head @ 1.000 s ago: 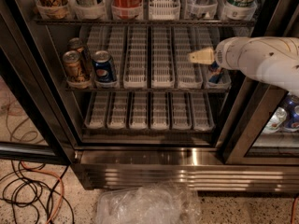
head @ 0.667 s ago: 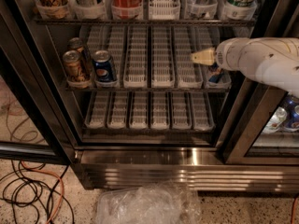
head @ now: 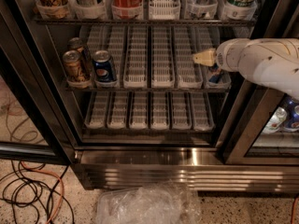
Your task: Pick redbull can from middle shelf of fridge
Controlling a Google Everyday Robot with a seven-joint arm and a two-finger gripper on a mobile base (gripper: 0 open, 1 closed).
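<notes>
Whether the jaws are parted or closed I cannot tell, because the gripper [head: 204, 58] shows only as one cream-coloured wedge pointing to the left, and nothing is visible in its hold. It hangs over the right end of the middle shelf [head: 140, 88], carried by the white arm [head: 266, 64], which comes in from the right side through the open door of the fridge [head: 154, 160]. The redbull can [head: 215, 74] stands upright at the front of the rightmost white lane, just below and a little behind the wedge in the picture. It is partly covered by the wrist, so only its blue and silver lower part shows. I judge that the grasp is not yet made: the fingers are at the can's upper part. The arm probably enters sideways because the shelf above leaves little room to come from the top. The next move must close the jaws on the can without pushing it back along the lane. The Pepsi can [head: 104, 68] and the gold-brown cans [head: 74, 65] stand well apart, at the left end of the same shelf.
</notes>
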